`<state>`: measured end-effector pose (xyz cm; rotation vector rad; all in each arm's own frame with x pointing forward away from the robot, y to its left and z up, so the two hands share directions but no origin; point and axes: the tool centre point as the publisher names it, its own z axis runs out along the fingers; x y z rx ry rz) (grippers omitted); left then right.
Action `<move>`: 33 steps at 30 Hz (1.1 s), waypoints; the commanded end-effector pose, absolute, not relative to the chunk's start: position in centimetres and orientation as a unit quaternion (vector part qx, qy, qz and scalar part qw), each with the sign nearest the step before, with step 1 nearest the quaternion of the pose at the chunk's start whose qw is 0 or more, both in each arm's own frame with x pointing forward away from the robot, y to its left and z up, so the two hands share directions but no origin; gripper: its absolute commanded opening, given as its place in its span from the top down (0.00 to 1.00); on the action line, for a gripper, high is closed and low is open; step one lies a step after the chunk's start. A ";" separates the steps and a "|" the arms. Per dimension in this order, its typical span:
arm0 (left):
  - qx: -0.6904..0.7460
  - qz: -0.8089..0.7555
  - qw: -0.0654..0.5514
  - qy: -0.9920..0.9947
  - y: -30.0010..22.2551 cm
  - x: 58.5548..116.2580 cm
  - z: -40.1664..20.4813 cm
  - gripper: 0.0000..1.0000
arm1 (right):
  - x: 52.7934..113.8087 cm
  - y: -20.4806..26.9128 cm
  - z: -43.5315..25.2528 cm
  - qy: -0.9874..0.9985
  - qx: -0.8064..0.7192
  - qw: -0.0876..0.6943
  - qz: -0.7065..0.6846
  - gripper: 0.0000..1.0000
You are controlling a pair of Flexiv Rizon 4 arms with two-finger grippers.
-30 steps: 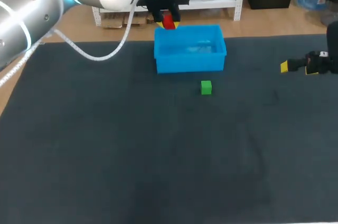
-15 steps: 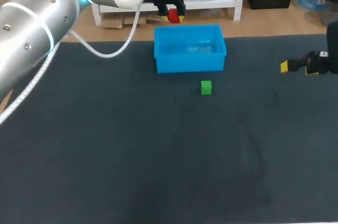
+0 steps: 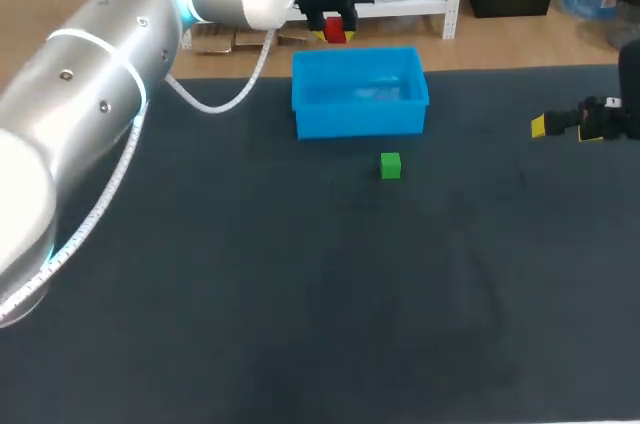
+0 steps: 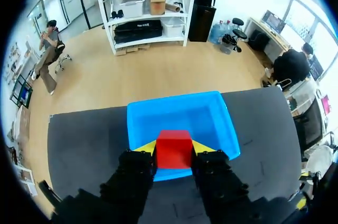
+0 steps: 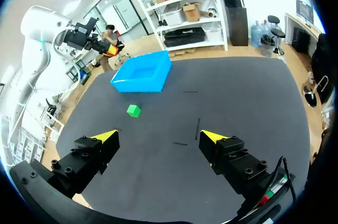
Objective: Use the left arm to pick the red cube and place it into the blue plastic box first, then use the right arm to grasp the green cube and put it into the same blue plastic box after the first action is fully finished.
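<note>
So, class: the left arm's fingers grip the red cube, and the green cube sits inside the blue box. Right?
No: the head view shows the green cube on the table outside the blue box. The left arm's fingers do grip the red cube.

The blue plastic box [image 3: 360,114] stands at the middle of the dark tabletop's [image 3: 200,294] far edge. The green cube [image 3: 390,166] lies on the tabletop just before the box's front wall, toward its right end, not touching it. The red cube [image 3: 335,32] sits clamped between the left gripper's [image 3: 334,36] two fingers, above the box's far left corner. The right gripper [image 5: 159,137], fingers spread, hangs over the tabletop's right edge, well apart from both.
</note>
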<state>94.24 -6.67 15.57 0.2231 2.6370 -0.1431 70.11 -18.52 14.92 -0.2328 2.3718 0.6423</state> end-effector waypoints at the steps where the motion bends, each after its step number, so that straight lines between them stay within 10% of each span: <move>1: 0.082 -0.044 0.207 0.974 -7.4 97.0 15.6 1.00 | 70.1 -18.5 15.0 0.907 -0.089 0.330 0.244 0.00; 28: 0.060 -0.013 0.163 0.985 -5.6 97.7 10.5 0.99 | 70.1 -18.5 15.0 0.907 -0.089 0.330 0.244 0.00; 29: 0.060 -0.012 0.162 0.985 -5.6 97.7 10.5 0.55 | 70.1 -18.5 15.0 0.907 -0.089 0.330 0.244 0.00; 31: 0.060 -0.011 0.163 0.985 -5.6 97.8 10.5 0.00 | 70.1 -18.5 15.0 0.907 -0.089 0.330 0.244 0.00; 33: 0.060 -0.011 0.164 0.985 -5.5 97.9 10.6 0.00 | 70.1 -18.5 15.0 0.907 -0.089 0.330 0.244 0.00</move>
